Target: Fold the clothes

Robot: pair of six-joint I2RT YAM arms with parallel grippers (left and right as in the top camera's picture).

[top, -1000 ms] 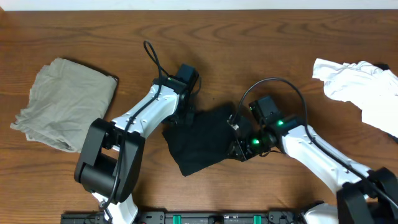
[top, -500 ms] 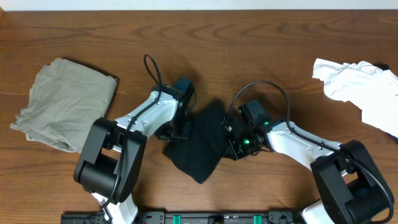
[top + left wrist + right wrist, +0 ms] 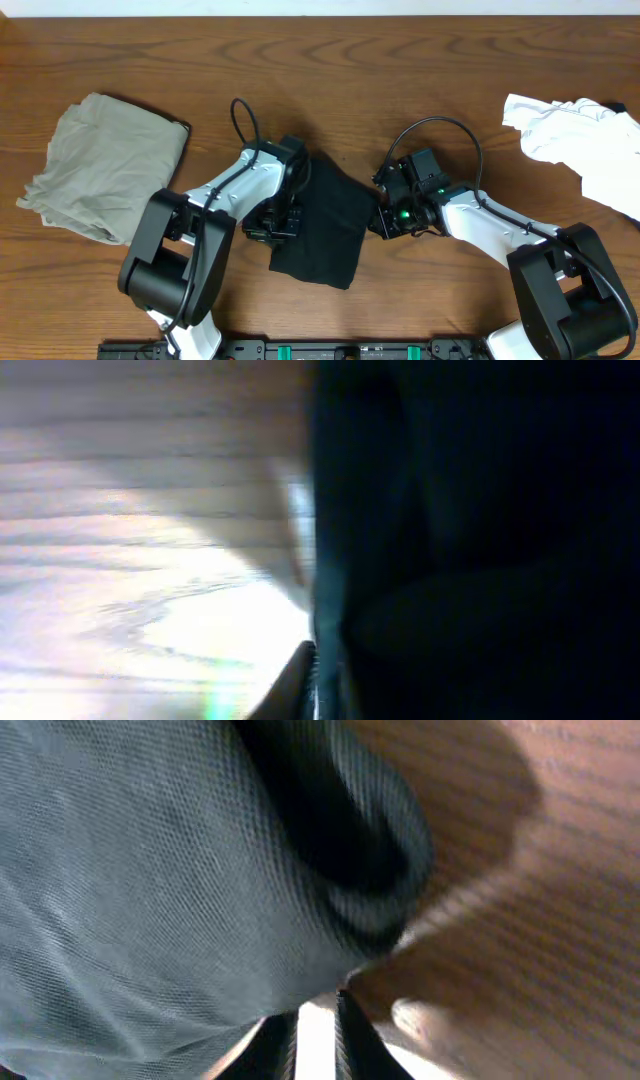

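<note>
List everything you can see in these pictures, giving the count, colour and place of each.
table: one, brown wood, under everything
black garment: one, black, centre, between the claws
grey-green garment: one, grey-green, far left
white garment: one, white, crumpled, far right edge
left arm: one, white and black, left of centre
right arm: one, white and black, right of centre
left claw: one, black, at the black garment's left edge
right claw: one, black, pinching its right edge

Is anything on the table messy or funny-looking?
Yes. The white garment at the right edge of the table is crumpled in a heap and runs out of the picture. The black cloth in the middle lies crooked, with uneven edges. The olive garment on the left looks roughly folded.
</note>
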